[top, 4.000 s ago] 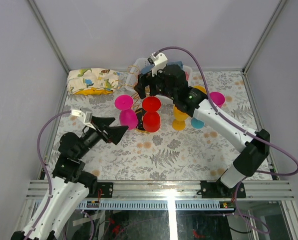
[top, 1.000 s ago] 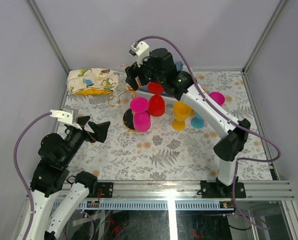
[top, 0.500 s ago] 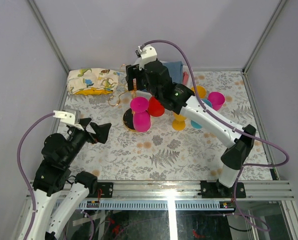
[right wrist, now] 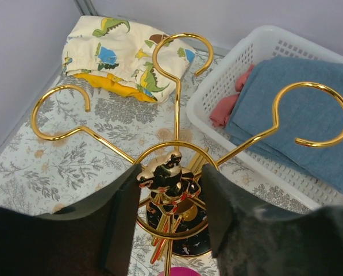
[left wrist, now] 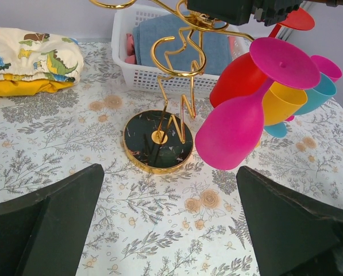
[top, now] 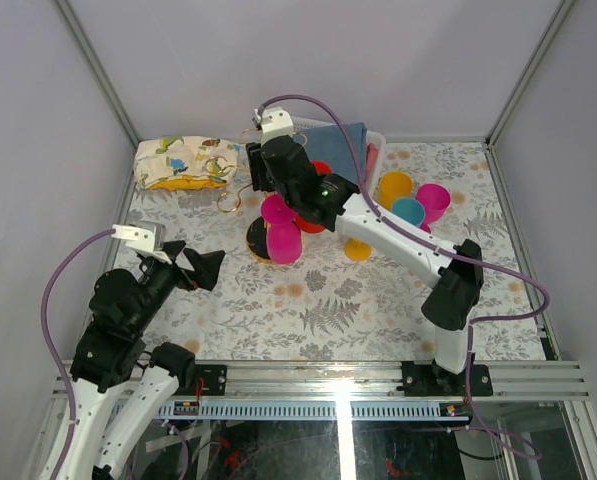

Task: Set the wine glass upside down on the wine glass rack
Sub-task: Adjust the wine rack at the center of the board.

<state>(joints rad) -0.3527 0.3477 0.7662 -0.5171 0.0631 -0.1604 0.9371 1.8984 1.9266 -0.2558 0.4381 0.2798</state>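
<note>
The magenta wine glass hangs bowl-down from the wine glass rack, foot uppermost, so the placement appears complete. The arm that carries it is hidden behind the right arm. A red glass hangs just beside it in the same way. The right claw straddles the finial on top of the rack post, fingers partly spread with a gap on each side, probably to steady the rack. The left claw is fully spread and empty, hovering over the tabletop and facing the rack base.
</note>
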